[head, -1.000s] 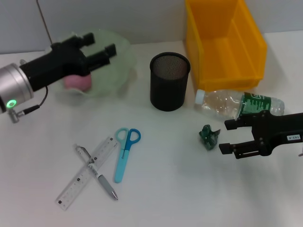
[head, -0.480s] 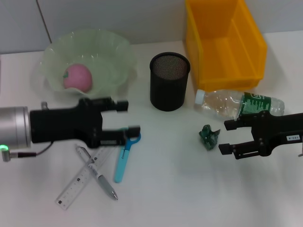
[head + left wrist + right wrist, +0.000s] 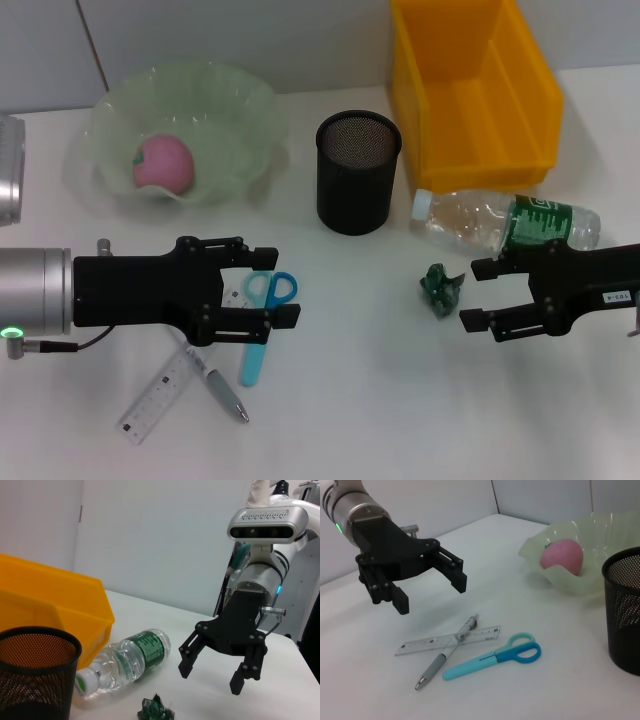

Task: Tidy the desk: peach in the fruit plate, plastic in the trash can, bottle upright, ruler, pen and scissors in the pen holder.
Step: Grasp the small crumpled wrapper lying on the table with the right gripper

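Black all over, the left pincer (image 3: 270, 284) hangs just above the scissors (image 3: 262, 323) with its fingers spread apart and nothing between them; in the right wrist view you can see it's up off the tabletop (image 3: 360, 400), not touching anything. Right below it, around 7 o'clock from the fingertips, the pen (image 3: 215, 380) and the clear ruler (image 3: 160, 395) lie crossed over each other, with the light blue scissors beside them, handles pointing toward 12. Going out toward 11 o'clock you hit the pale green fruit plate (image 3: 240, 110), and the pink peach (image 3: 163, 165) is already sitting in it. At about 1 o'clock from the left pincer stands the black mesh pen holder (image 3: 359, 172), nothing visible inside. Over on the other side, the right pincer (image 3: 480, 295) is also open and holding nothing, hovering just beside the crumpled green plastic (image 3: 440, 289), which sits at its 9 o'clock on the tabletop. The bottle (image 3: 505, 222) lies on its side just past that pincer at 12 o'clock, cap pointing toward the pen holder. Behind the bottle is the yellow bin (image 3: 470, 90).
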You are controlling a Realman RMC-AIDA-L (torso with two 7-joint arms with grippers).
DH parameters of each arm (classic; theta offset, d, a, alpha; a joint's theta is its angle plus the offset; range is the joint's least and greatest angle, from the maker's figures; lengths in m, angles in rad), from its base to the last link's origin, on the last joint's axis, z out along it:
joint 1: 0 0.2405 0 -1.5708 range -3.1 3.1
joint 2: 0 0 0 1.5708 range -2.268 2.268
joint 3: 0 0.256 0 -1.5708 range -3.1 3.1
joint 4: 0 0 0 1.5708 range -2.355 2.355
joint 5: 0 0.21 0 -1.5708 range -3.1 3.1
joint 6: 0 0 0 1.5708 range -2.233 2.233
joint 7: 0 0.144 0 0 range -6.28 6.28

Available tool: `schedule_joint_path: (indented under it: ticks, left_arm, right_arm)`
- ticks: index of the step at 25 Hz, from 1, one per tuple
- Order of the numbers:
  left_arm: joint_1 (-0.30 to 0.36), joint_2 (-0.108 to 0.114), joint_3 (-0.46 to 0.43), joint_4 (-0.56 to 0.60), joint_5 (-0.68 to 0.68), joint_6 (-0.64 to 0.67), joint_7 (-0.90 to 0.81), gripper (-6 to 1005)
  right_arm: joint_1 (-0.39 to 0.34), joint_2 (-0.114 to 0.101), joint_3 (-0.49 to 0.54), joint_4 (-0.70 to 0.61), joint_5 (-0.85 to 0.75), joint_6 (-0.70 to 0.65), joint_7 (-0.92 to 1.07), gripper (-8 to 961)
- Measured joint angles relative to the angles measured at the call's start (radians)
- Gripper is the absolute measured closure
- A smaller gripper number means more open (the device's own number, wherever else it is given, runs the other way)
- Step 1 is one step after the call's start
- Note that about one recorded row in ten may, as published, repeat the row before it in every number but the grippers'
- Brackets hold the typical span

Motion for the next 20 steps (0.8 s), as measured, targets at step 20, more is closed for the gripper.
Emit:
schedule_joint_path:
  ticks: [20]
  left_arm:
    - [0.003,0.004,0.000,0.003,0.000,0.006,-0.007,216]
  right_arm:
    - [0.227,0.010,-0.251,-0.427,-0.140,-0.029,0.718,169]
